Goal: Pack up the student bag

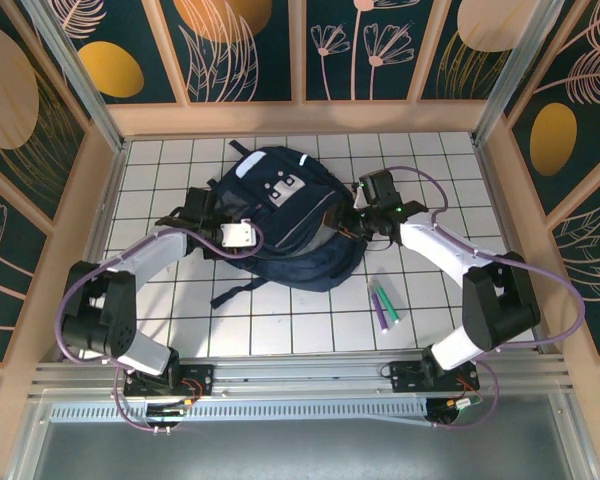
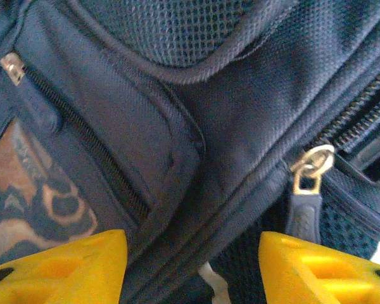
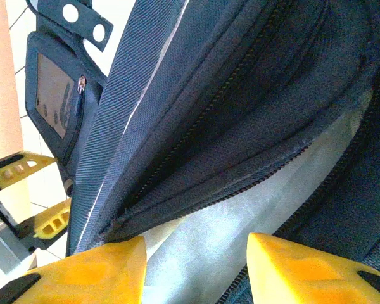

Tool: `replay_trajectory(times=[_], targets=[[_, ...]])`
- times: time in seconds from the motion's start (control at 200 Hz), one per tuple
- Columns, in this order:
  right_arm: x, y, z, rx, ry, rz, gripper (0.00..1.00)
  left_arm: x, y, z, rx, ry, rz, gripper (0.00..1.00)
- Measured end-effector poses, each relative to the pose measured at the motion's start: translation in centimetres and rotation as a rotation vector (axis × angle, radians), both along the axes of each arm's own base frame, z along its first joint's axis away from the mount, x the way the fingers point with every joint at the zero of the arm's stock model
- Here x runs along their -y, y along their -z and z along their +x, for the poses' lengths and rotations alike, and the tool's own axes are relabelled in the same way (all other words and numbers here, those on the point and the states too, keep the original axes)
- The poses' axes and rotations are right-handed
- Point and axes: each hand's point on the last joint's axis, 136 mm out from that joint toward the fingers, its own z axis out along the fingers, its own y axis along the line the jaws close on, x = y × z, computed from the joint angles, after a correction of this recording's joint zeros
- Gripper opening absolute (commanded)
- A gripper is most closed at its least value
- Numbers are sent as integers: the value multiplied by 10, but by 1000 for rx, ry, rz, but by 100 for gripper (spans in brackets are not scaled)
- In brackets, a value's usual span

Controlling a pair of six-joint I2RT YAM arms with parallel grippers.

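White gridded table, teal floral walls

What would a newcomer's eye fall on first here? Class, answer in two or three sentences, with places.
A navy-blue backpack lies centred on the white tiled table, the left arm and right arm reaching in at its sides. In the right wrist view its main zip gapes open onto pale lining, framed by yellow fingers. Green and purple markers lie on the table to its right.
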Motion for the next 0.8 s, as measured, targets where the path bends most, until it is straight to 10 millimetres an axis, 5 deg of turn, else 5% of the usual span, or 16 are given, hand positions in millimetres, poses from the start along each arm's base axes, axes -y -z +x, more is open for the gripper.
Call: replay_trajectory(times=[0.225, 0.28, 0.34, 0.545, 0.801], targets=[[4, -1, 7, 6, 12, 15, 45, 19, 19, 7, -15, 64, 31, 47], [5, -1, 8, 9, 16, 16, 45, 22, 20, 8, -6, 73, 35, 33], [7, -2, 10, 12, 21, 17, 45, 26, 20, 8, 4, 86, 33, 0], [15, 2, 30, 19, 41, 17, 45, 35, 7, 17, -27, -23, -53, 0], [21, 15, 99, 60, 49, 72, 45, 32, -23, 43, -49, -371, -203, 0]])
